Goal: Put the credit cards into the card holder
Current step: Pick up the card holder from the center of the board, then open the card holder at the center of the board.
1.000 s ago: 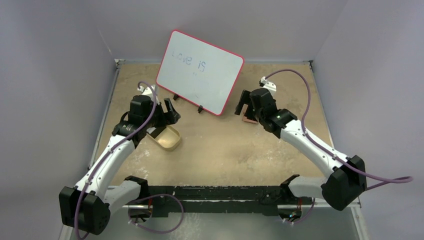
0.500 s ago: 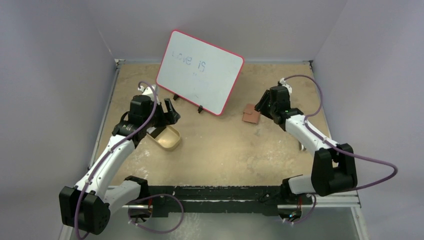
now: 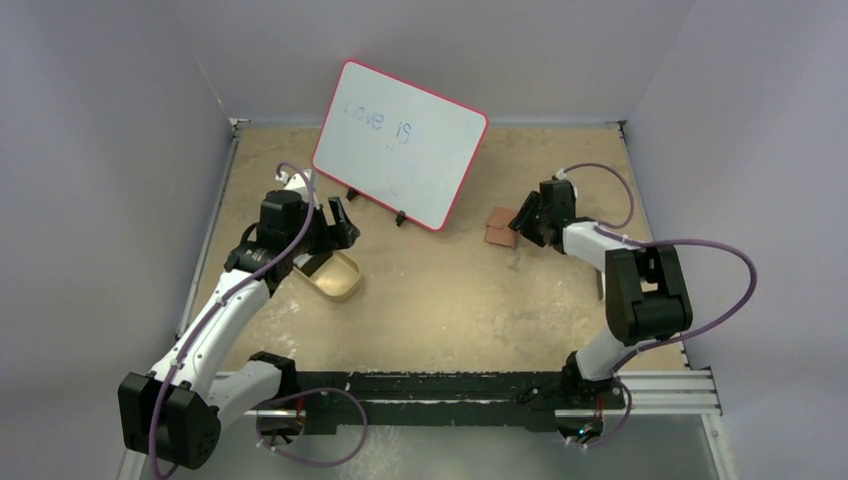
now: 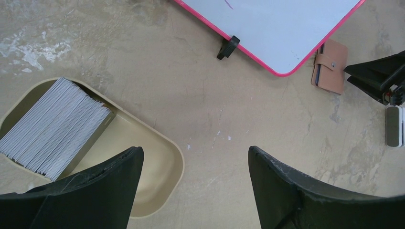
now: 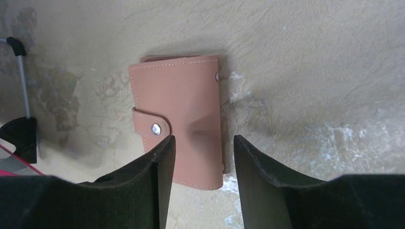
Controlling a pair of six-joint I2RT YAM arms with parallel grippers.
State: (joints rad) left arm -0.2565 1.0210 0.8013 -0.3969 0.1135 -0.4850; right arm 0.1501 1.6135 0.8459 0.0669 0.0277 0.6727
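Card holder flat, strap snapped, centre frame. Right claw part-open over it, empty; left claw wide, empty. Risk: fingers skid off its thin edge.

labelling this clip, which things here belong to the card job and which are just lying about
Job:
credit cards, stacked on edge
card holder, closed, flat on the table

Just lying about:
whiteboard, propped up
tan tray, only holding the cards

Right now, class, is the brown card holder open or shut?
Shut. The card holder lies folded flat on the table, its tab strap wrapped over the front; no inside shows.
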